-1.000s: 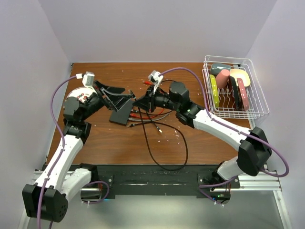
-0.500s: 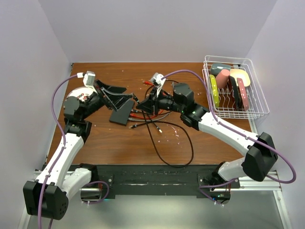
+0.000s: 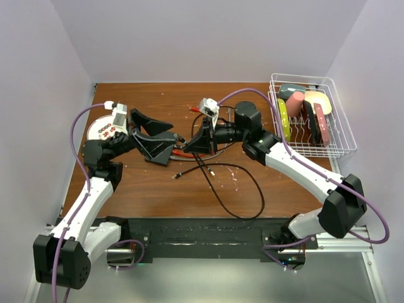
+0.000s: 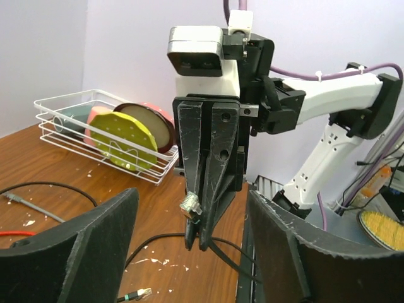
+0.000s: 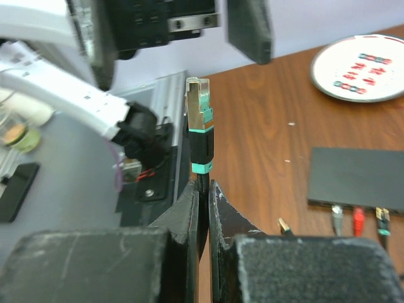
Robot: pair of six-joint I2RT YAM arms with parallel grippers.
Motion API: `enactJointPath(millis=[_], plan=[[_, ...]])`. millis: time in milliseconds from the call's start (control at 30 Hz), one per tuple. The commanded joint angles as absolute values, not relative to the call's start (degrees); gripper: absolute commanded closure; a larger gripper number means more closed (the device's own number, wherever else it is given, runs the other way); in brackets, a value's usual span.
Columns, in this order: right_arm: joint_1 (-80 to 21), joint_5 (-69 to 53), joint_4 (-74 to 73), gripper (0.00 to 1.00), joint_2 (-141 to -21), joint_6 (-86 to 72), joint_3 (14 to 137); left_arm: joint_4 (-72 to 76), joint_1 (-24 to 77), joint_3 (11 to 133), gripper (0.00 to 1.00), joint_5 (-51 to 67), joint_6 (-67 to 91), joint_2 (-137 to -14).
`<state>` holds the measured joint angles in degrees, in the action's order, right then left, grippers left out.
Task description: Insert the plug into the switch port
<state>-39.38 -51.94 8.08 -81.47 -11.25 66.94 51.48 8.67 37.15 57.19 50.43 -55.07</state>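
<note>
Holding the plug [image 5: 199, 117] is done; seating it isn't.

- **Cable:** nearest the bases, the black cable [image 3: 235, 189] loops slack across the worktop [image 3: 189, 95] and runs up into the right tool [image 5: 203, 186].
- **Right tool:** it is clamped on the cable just behind the teal boot. The plug stands clear past the fingertips, off the worktop, metal tip forward. Pick is complete.
- **Switch:** further out, the switch [image 5: 356, 173] lies flat on the worktop, at 4 o'clock of the plug in the right wrist view and well apart from it.
- **Ports:** three connectors [image 5: 358, 218] (grey, red, yellow-black) already sit in the port row along its near edge. I can't tell which socket is free.
- **Alignment:** the plug sits off to the side of that row, not lined up with any socket.
- **Left tool:** the left tool [image 3: 169, 134] is at 9 o'clock of the right tool in the top view, jaws spread wide, nothing between them. Over the switch or just beside it, can't tell.

Left to do, my read: hand the plug over to the left tool, bring the plug to the port row, line up, push in.

Dish rack [image 3: 334, 113] sits at far 2 o'clock, uninvolved.
</note>
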Motion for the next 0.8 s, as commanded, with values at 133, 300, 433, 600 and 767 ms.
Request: enactJointPath(millis=[133,300,433,600,767], plan=[[-39.7,-57.1,10.8,1.0,-81.8,-11.6,69.0,59.0,9.1,36.7,0.33,59.7,52.8,-57.0],[-39.8,-57.1,10.8,1.0,-82.0,-12.0,69.3,60.1,10.3,37.0,0.39,59.9,52.6,-58.8],[-40.3,-57.0,10.7,1.0,-82.6,-12.0,69.3,60.5,13.3,37.8,0.44,59.8,52.4,-60.0],[-40.4,-55.5,10.5,1.0,-82.6,-12.0,69.5,59.6,14.9,38.7,0.86,58.8,51.1,-61.3],[-40.4,-47.2,6.9,0.83,-80.5,-10.5,70.4,48.9,14.9,40.0,1.0,54.2,45.4,-58.5]])
